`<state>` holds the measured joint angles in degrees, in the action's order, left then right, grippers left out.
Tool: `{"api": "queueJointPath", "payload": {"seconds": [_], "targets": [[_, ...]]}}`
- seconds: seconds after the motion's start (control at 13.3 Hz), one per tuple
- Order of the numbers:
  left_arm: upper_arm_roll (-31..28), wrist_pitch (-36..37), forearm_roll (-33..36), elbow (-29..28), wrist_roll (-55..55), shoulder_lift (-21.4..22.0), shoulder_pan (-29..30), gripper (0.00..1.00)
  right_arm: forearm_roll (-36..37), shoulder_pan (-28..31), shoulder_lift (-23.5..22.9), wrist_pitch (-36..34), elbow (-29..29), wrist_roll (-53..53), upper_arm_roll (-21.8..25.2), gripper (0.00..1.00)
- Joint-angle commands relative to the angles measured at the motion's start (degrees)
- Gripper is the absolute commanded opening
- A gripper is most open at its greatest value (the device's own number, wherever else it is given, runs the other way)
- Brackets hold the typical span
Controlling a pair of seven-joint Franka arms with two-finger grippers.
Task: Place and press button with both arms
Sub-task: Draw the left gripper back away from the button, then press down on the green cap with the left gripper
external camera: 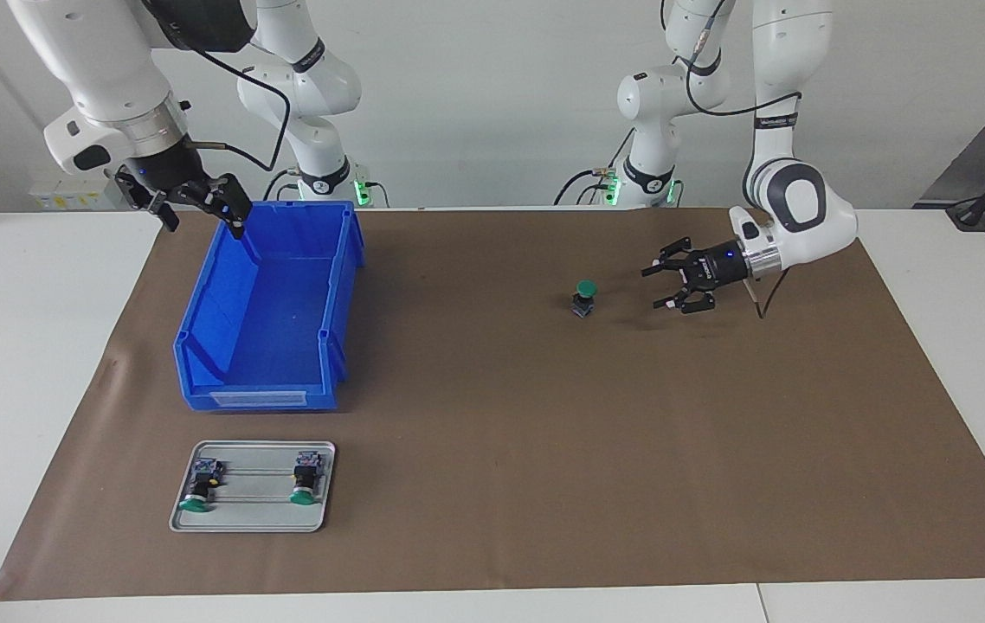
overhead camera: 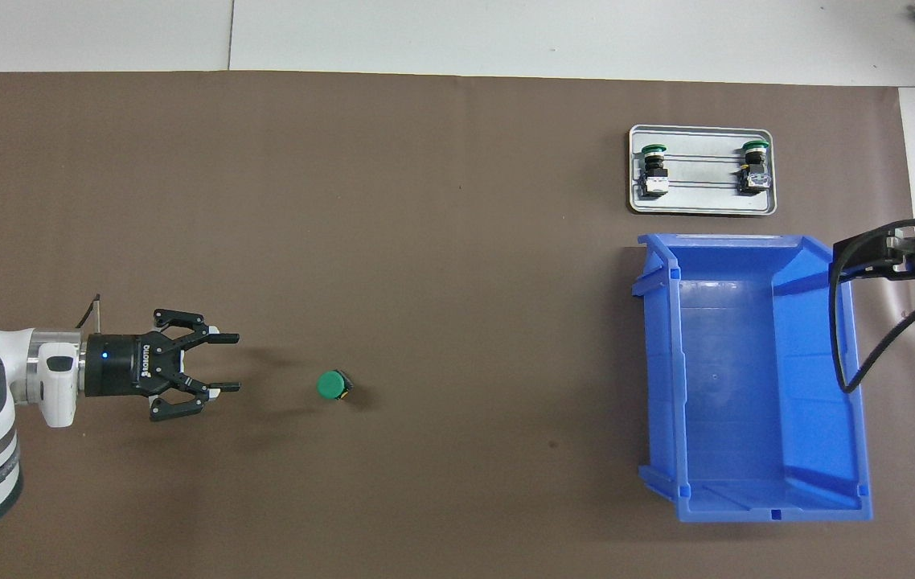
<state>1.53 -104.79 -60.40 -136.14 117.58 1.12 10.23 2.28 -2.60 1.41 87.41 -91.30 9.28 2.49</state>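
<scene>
While nothing is held yet, one small push-button with a round flat green cap on a black cylindrical body (external camera: pixel 583 297) stands upright and alone on the brown paper table cover (external camera: pixel 544 450), right of centre in the facing view and near the robots. Level with it, at the right of that view, the left arm's black two-finger gripper (external camera: pixel 672 285) lies low and horizontal, its tips aimed at the button; its fingers stand apart around nothing, and a clear gap separates them from the button. At the upper left of the facing view, the right arm's black gripper (external camera: pixel 198 206) hangs with its fingers spread, empty, over a deep blue plastic storage bin (external camera: pixel 224 346); this arm waits. The bin looks empty. Farther from the robots, at the lower left of the facing view, a flat silver metal tray (external camera: pixel 252 519) holds two more green-capped buttons (external camera: pixel 200 484) lying on their sides.

The step in hand appears to be the left gripper's closing, empty and clear of the lone button. To do it well, the fingers should keep clear of the black body and the cap as they close, since a nudge could tip the button over.
</scene>
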Motion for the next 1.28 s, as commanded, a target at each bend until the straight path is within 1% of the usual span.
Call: {"api": "queueJointPath", "payload": {"seconds": [0.0,0.08,0.15,0.3,0.38,0.53,0.68,0.83,0.98,1.13,1.2], "targets": [[0.58,-0.51,6.68,2.45,-13.56,5.11,-0.38,0.39,1.24,0.4,0.44,1.18,-0.19,-0.4,-0.64,1.0],[0.67,0.1,7.91,3.41,-17.96,5.9,-0.38,0.25,1.15,0.4,0.18,1.18,0.68,-0.49,-0.64,1.0],[0.76,0.2,10.54,4.03,-21.48,6.78,-0.47,0.0,1.15,0.4,0.09,1.09,1.12,-0.49,-0.64,1.0],[1.2,-0.33,16.08,5.69,-26.41,7.93,-1.78,0.0,0.89,0.4,0.09,1.09,1.13,-0.41,-0.82,1.0],[1.29,-0.24,17.58,7.36,-29.57,8.28,-2.66,0.0,0.28,0.4,0.09,1.09,1.04,-0.32,-0.82,1.0],[1.72,-0.77,19.95,9.47,-39.66,9.77,-5.47,0.0,0.01,0.4,0.61,1.0,0.25,0.82,-0.82,1.0],[3.39,-0.86,24.6,13.68,-52.47,9.6,-7.58,0.0,0.01,0.93,0.79,0.39,0.16,0.3,-0.82,1.0],[5.49,-2.87,29.79,17.46,-69.15,8.9,-9.08,0.0,0.01,0.93,1.05,0.3,0.25,0.3,-0.82,1.0],[6.38,-4.02,31.3,18.45,-84.03,8.9,-11.0,0.0,0.09,0.49,1.06,0.3,0.25,0.3,-0.82,1.0],[6.82,-4.11,38.73,20.2,-90.21,8.64,-14.78,0.0,0.18,0.49,1.06,0.74,0.25,0.12,-0.82,1.0],[6.82,-4.28,41.56,20.99,-97.56,7.94,-17.67,0.0,0.1,0.49,1.06,0.91,0.25,0.03,-0.82,1.0]]}}
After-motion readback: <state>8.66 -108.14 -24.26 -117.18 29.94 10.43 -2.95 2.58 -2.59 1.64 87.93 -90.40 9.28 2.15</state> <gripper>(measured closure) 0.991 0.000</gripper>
